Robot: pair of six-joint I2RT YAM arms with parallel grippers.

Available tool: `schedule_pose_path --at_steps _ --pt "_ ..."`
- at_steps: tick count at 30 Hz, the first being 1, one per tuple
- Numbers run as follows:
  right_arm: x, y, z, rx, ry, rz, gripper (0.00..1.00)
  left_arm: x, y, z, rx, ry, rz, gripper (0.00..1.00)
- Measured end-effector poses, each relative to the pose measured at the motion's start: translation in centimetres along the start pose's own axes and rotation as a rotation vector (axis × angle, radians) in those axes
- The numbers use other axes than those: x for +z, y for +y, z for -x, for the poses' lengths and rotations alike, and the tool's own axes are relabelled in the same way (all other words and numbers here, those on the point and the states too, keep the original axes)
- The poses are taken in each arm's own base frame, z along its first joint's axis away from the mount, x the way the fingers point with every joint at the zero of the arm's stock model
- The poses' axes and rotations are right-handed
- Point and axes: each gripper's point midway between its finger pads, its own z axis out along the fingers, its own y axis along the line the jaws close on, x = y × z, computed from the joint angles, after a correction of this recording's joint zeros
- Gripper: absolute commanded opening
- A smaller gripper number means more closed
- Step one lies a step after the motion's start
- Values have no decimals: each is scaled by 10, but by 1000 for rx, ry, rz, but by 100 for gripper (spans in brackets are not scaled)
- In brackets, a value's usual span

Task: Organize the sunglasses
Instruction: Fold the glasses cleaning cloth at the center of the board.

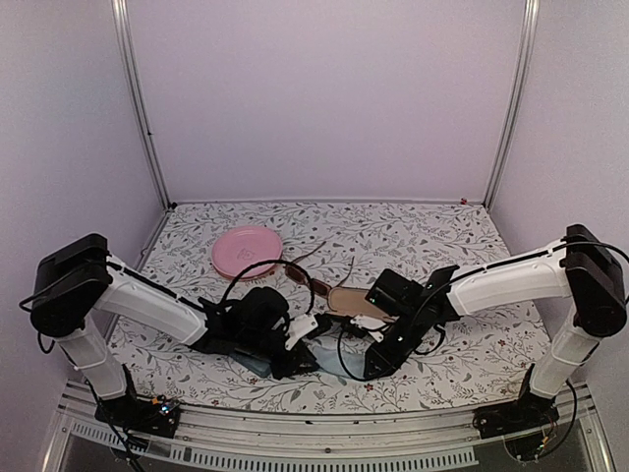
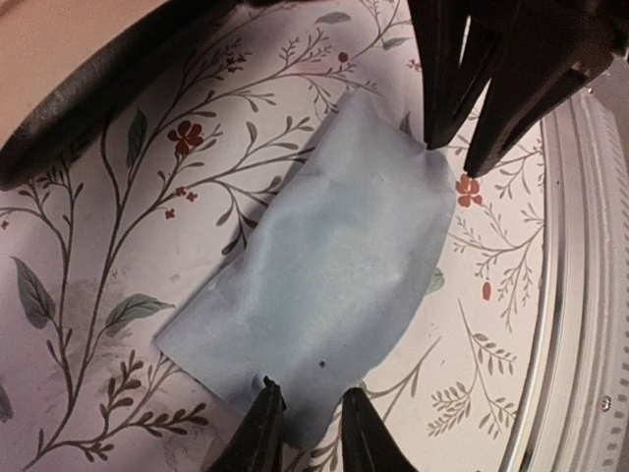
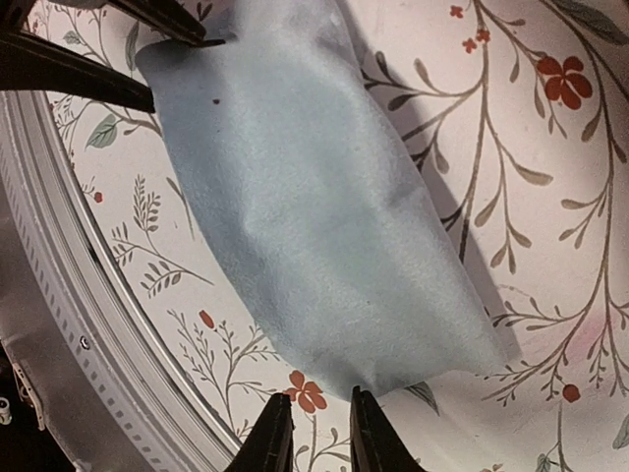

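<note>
We judge the task to be at an early stage, with most of the sorting left. The reddish-brown sunglasses [image 1: 298,273] lie loose on the floral desk [image 2: 118,197] near its middle, arms spread, just right of the pink plate [image 1: 247,251] and far of both arms; they sit in no case that we can see. Just right of them lies what looks like an open black case [image 1: 351,301] with a tan lining, though the overhead view is too coarse for us to be sure. We cannot make out the pale-framed pair anywhere. Both arms are bent over the grey-blue soft pouch [image 2: 324,265], which lies flat near the desk's near edge and looks empty. The left hand [image 2: 307,391] has its fingers a little apart at one end, the pouch's edge lying between them but not pinched, so we read it as released. The right hand [image 3: 319,395] is likewise parted at the opposite end, its tips just off the pouch's corner, grasping nothing. Getting each pair into a holder is, we think, what remains.
</note>
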Motion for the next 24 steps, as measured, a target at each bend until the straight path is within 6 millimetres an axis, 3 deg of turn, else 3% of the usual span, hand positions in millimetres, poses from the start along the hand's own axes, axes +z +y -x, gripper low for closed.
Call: schedule_pose_path --at_steps 9,16,20,24 --pt "-8 10 -5 -3 -25 35 28 -11 -10 -9 -2 20 -4 31" --pt "-18 21 14 5 -117 81 27 -30 -17 14 -8 -66 -16 33" --pt "-15 29 22 24 -165 153 26 -29 -21 27 -42 -119 -52 32" --pt "-8 31 27 61 -196 209 26 -16 -22 23 -88 -120 -94 31"
